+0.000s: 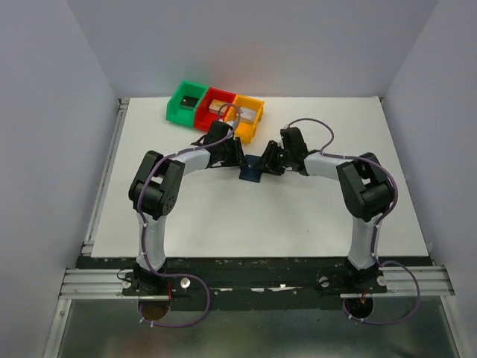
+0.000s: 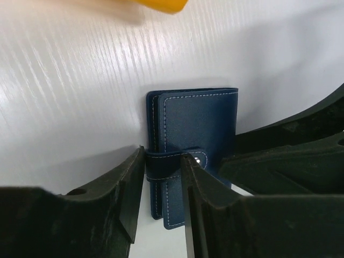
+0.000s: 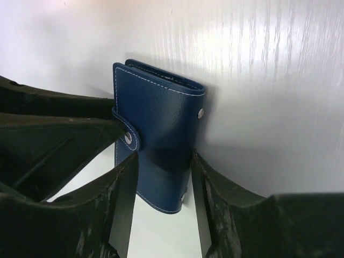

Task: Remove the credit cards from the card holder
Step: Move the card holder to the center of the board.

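The card holder [image 1: 252, 173] is a navy blue wallet with white stitching, lying closed on the white table between both arms. Its strap [image 2: 164, 161] is snapped over the cover. My left gripper [image 2: 161, 164] has its fingers either side of the strap at the opening edge, touching it. From the opposite side my right gripper [image 3: 161, 166] has one finger over the card holder's cover and the other at its spine edge. In the top view the left gripper [image 1: 237, 158] and right gripper [image 1: 270, 160] meet over it. The credit cards are hidden inside.
Three small bins stand in a row at the back of the table [image 1: 223, 224]: green [image 1: 186, 103], red [image 1: 216, 108] and orange [image 1: 248, 115], the last just behind my left gripper. Grey walls enclose the table on three sides.
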`<act>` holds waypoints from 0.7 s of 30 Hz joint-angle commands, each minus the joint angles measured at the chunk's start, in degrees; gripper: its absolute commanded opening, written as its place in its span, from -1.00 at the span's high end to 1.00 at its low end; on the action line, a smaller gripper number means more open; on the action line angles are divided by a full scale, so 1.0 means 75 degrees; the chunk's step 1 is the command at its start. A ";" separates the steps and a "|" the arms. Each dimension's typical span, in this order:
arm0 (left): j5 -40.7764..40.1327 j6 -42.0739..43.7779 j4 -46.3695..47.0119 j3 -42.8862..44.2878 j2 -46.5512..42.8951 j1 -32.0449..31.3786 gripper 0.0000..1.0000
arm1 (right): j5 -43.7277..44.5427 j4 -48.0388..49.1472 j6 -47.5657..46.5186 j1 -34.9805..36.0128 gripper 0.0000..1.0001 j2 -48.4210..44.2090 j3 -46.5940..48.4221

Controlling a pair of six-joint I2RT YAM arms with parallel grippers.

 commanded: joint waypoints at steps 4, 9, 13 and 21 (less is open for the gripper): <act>0.0381 -0.0603 0.0844 -0.1655 -0.0875 -0.0592 0.20 | -0.0139 0.0356 -0.0310 0.0098 -0.03 -0.0932 -0.1720; 0.0147 -0.0697 0.1138 -0.2523 -0.1472 -0.1073 0.21 | -0.0139 0.0439 -0.0440 0.0145 -0.02 -0.1752 -0.2798; -0.0040 -0.0814 0.1442 -0.3483 -0.2187 -0.1389 0.21 | -0.0034 0.0427 -0.0510 0.0262 -0.02 -0.2619 -0.3771; -0.0590 -0.1037 0.1304 -0.4471 -0.3406 -0.1718 0.07 | 0.0504 -0.0121 -0.0650 0.0321 -0.07 -0.4201 -0.4746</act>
